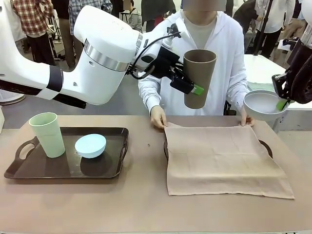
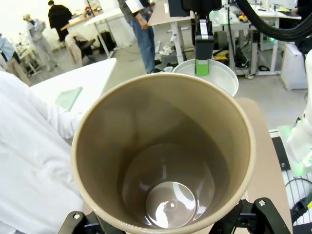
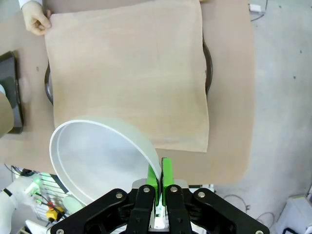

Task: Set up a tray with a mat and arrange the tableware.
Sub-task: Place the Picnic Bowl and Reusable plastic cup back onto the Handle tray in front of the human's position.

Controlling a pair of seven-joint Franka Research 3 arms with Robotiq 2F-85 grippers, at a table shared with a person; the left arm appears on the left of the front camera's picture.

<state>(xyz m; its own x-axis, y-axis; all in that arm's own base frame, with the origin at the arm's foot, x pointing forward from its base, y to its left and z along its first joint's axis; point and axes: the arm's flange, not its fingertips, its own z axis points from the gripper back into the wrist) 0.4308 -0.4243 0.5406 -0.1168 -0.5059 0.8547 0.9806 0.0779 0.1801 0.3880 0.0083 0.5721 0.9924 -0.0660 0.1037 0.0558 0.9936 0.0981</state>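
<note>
A brown tumbler (image 1: 200, 78), pale green tumbler (image 1: 47, 134), light blue bowl (image 1: 90, 145) and whitish bowl (image 1: 263, 105) are seen. The tray (image 1: 53, 168) at nine o'clock is coloured dark brown; the mat (image 1: 219, 161) is plain beige.

We see the brown tumbler (image 1: 199, 78) upright in the air, mouth up and empty inside, gripped across its side by the left claw (image 1: 197, 87). The whitish bowl (image 1: 263, 105) hangs at the right claw (image 1: 282, 104), pinched by its rim and tilted. Below the two claws the beige mat (image 1: 222, 158) lies spread flat over a dark tray (image 1: 265, 145), whose edge peeks out at the sides. Lower and well off to the left of the left claw, a second tray (image 1: 29, 168) on the desk (image 1: 146, 209) carries the pale green tumbler (image 1: 47, 134), upright, with the light blue bowl (image 1: 90, 145) just beside it.
</note>
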